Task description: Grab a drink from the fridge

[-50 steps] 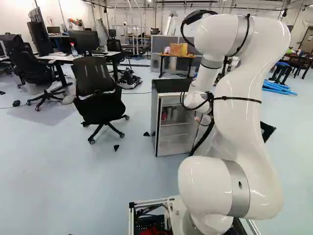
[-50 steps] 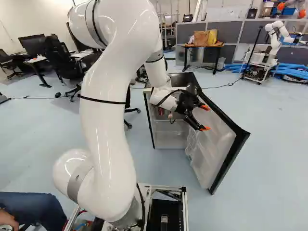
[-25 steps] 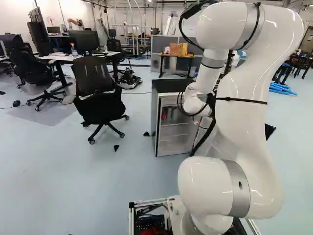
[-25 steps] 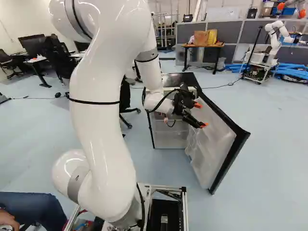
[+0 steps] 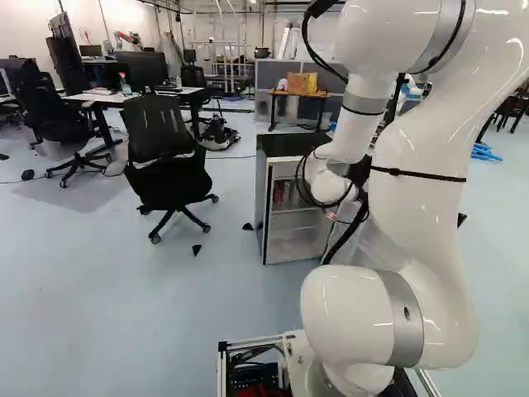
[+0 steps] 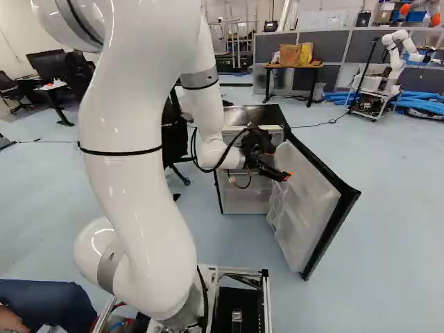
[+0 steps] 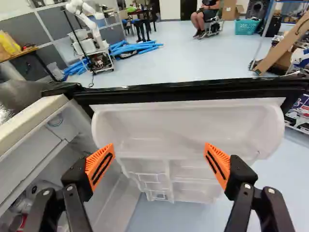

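near the left base view's middle, drinks (image 5: pixel 285 192) stand inside the fridge (image 5: pixel 285 145); in the right base view, the hand (image 6: pixel 278 165) hangs by the open door (image 6: pixel 309 211); in the wrist view it is released, fingers (image 7: pixel 100 166) wide apart before white bins (image 7: pixel 188 125).

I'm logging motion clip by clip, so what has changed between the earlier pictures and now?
In the right base view, the arm has swung left, carrying the claw left too, away from the outer edge of the open door. The claw is open and holds nothing; nothing was taken or let go. The fridge, its door and the base stayed put.
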